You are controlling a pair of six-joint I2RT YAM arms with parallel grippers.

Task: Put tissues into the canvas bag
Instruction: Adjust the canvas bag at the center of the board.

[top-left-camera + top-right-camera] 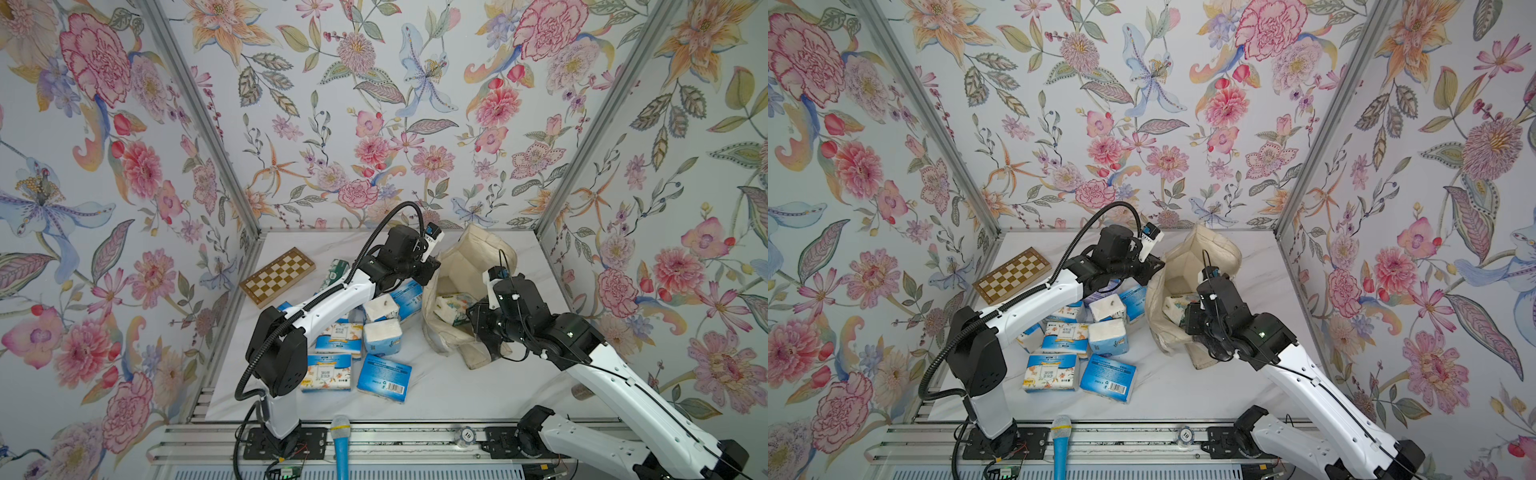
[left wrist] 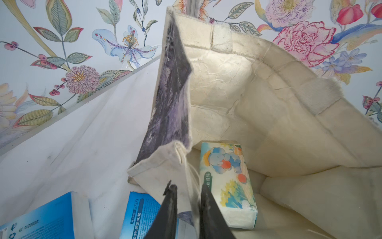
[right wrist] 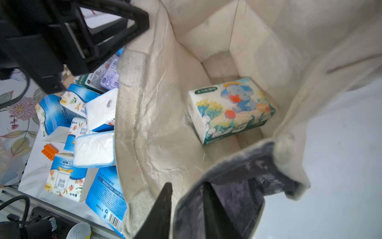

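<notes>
The cream canvas bag (image 1: 469, 257) stands open at the back right of the table, its mouth facing up. One cartoon elephant tissue pack (image 3: 231, 107) lies on the bag's floor, also seen in the left wrist view as the printed pack (image 2: 227, 182). Several blue-and-white tissues (image 1: 365, 332) are heaped on the table left of the bag. My left gripper (image 2: 188, 186) is just closing on the bag's left rim, cloth between its fingers. My right gripper (image 3: 187, 185) is at the near rim with its jaws slightly apart, the grey printed cloth lying loose between them.
A wooden chessboard (image 1: 277, 276) lies at the back left. A blue microphone (image 1: 340, 440) and a round chip (image 1: 467, 435) rest on the front rail. A small orange block (image 3: 49, 151) sits beside the pile. Flowered walls close three sides.
</notes>
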